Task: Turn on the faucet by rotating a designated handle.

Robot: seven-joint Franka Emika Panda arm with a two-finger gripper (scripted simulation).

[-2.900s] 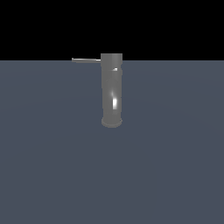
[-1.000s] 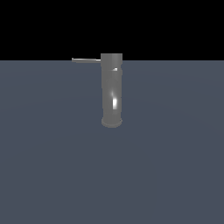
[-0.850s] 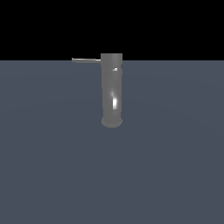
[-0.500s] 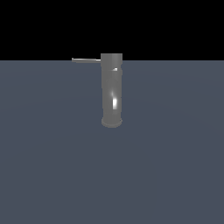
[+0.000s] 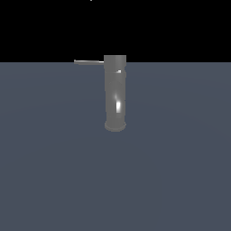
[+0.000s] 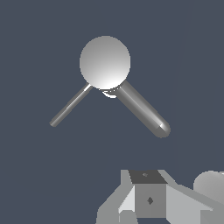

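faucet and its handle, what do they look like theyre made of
The faucet looks like smooth grey metal with a polished or satin finish: a bright glint shows low on its body. The handle is a thin rod in the same grey, likely metal too, but duller. It is a render, so that is only the look.

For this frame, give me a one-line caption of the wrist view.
Top-down look at the faucet, its thin handle and thicker spout splayed apart over the grey floor.
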